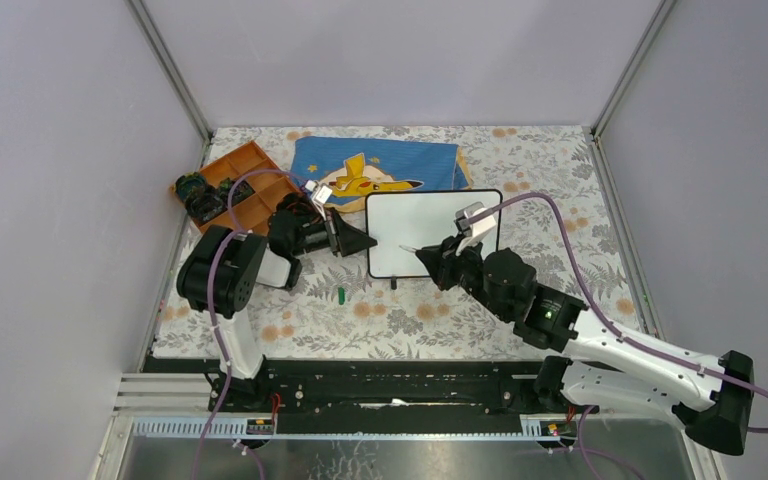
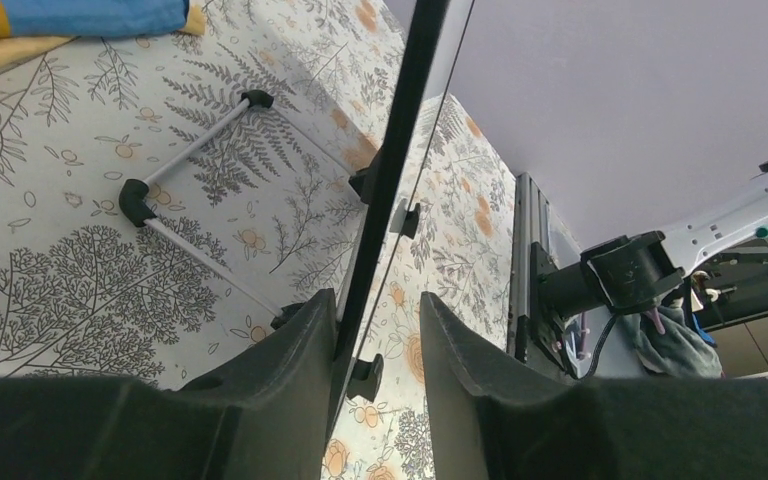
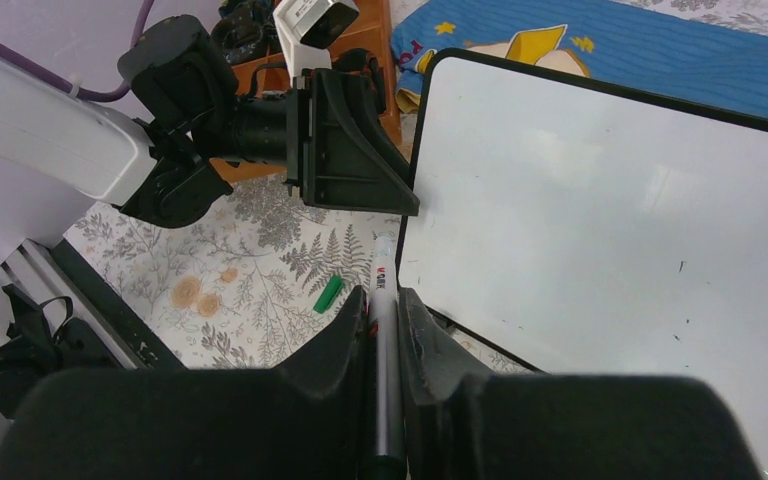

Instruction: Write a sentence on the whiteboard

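On the near part of the table [image 1: 410, 325], a green cap [image 1: 341, 294] is seen lying left of the right tool [image 1: 428, 255]. That tool is pressed together on a marker [image 3: 382, 350], whose tip is held near the left edge of the whiteboard [image 1: 430, 215]. The whiteboard is set at the table's middle. Its left edge is straddled by the left tool [image 2: 378, 305], which is spread. Farther off, a blue cloth [image 1: 390, 165] and an orange tray [image 1: 245, 152] are seen.

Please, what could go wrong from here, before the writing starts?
The left gripper straddles the whiteboard's left edge with jaws not yet clamped; the board may slide if writing begins now. The marker, held in the right gripper, has its tip near that same edge, so the two grippers might bump.
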